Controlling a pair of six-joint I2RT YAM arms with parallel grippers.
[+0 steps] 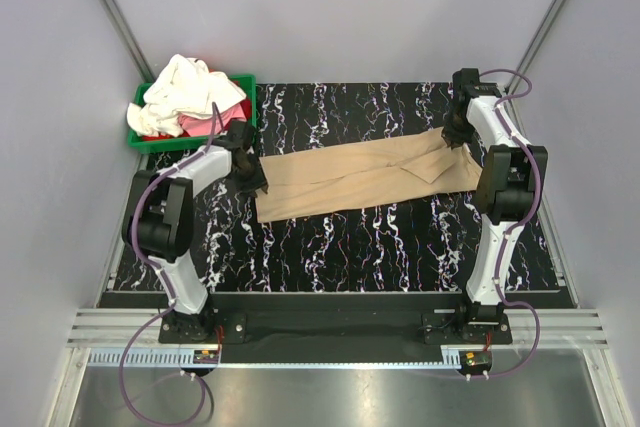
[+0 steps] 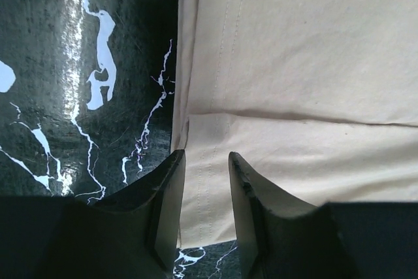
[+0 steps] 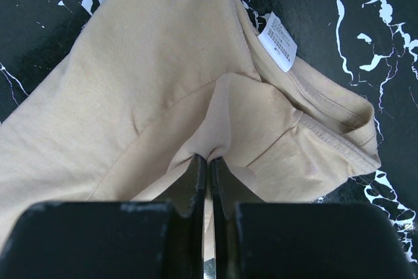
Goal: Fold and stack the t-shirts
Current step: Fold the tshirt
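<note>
A tan-khaki t-shirt [image 1: 350, 182] lies folded into a long strip across the black marbled table. My left gripper [image 1: 252, 179] is at the strip's left end. In the left wrist view it [image 2: 206, 156] is open, its two fingers apart over the stitched hem [image 2: 209, 187] near the cloth's corner. My right gripper [image 1: 458, 137] is at the strip's right end. It [image 3: 208, 159] is shut on a pinched ridge of tan fabric [image 3: 150, 76] just below the collar and its white label [image 3: 277, 42]. A cream-white t-shirt [image 1: 185, 92] and a pink-red one [image 1: 215, 125] lie crumpled in the bin.
A small green bin [image 1: 150, 142] stands at the table's back left corner, close behind my left arm. Grey walls enclose the table on three sides. Bare marbled table [image 1: 380, 242] lies in front of the strip.
</note>
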